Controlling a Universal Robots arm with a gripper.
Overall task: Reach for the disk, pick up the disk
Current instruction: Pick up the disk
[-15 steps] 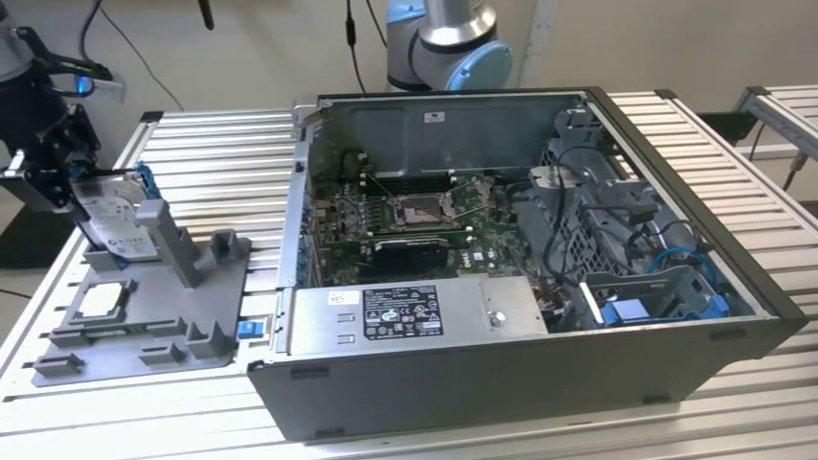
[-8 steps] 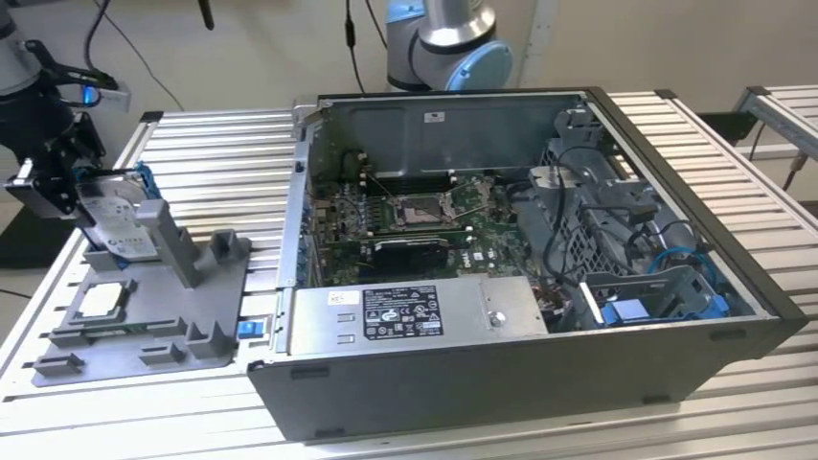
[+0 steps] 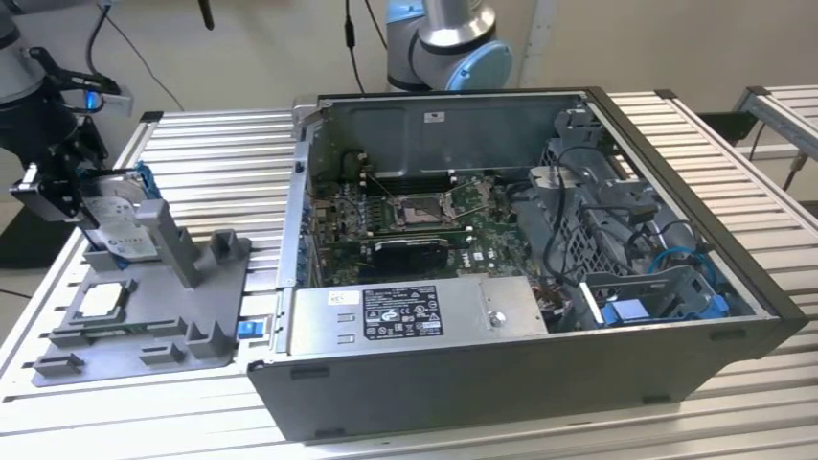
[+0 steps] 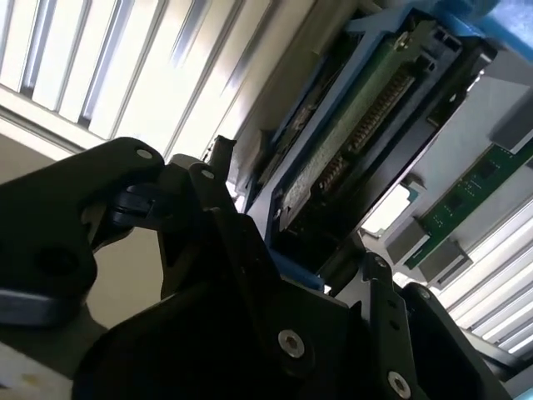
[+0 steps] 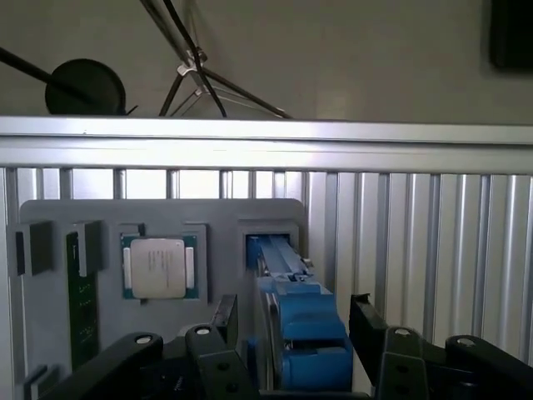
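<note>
The gripper [image 5: 293, 307] has its two black fingers [image 5: 366, 323] spread apart, one on each side of the single disk [image 5: 304, 337], which stands on edge between them in a grey holder tray [image 5: 216, 221]. Beyond the fingertips the tray carries one processor chip [image 5: 158, 267] and one memory stick [image 5: 81, 308]. Past that are the slatted aluminium table [image 5: 416, 250] and a pale floor [image 5: 375, 58].

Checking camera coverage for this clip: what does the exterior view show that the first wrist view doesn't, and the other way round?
Exterior view: the open computer case, its power-supply box and motherboard. First wrist view: a thin-legged stand beyond the table rail. Both: the disk standing on edge in the grey holder, the processor chip, and the pincer at the disk.
</note>
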